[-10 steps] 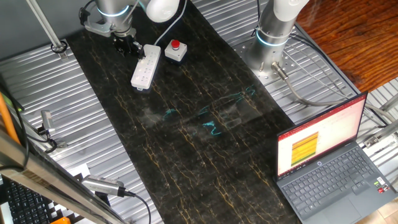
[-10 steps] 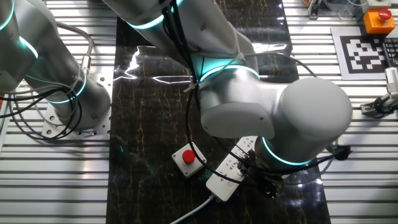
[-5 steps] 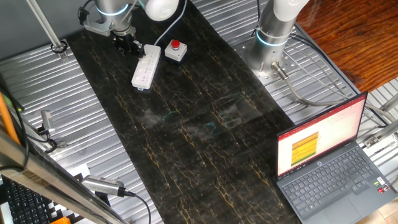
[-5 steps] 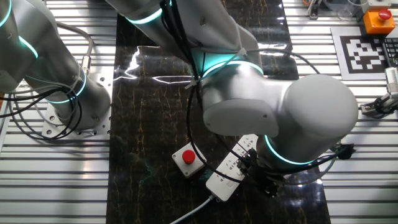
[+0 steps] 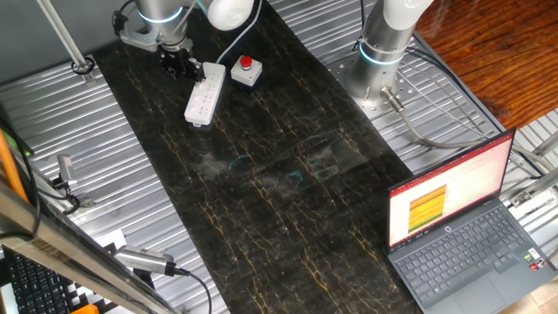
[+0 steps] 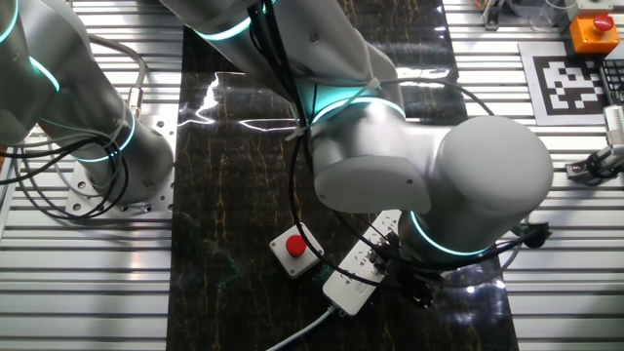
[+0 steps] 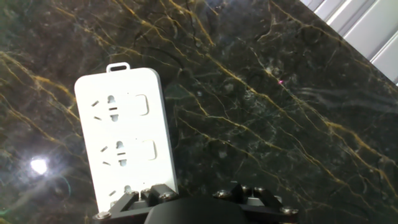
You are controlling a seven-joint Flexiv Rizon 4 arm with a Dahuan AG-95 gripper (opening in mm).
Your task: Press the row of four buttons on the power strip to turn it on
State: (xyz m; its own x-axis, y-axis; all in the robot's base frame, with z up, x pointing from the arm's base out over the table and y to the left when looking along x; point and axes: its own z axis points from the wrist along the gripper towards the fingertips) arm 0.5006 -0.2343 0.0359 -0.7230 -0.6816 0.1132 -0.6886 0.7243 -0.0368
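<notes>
From one fixed view, the pincer (image 5: 180,63) hangs low at the cable end of the power strip (image 5: 204,92), likely placed there to press along the button row. The strip is a long, smooth white plastic bar with rounded ends, lying flat on the dark, gold-veined table (image 5: 288,174). Just beside the pincer sits a small white box with a red round button (image 5: 246,70), apart from the strip.

From the other fixed view, the arm's bulky white housing leaves the fingers in view; the strip (image 6: 359,265) pokes out beneath.

The hand view shows 2 sockets and 2 rectangular rocker buttons on the strip (image 7: 124,143) ahead of the pincer. The fingers are parted.
</notes>
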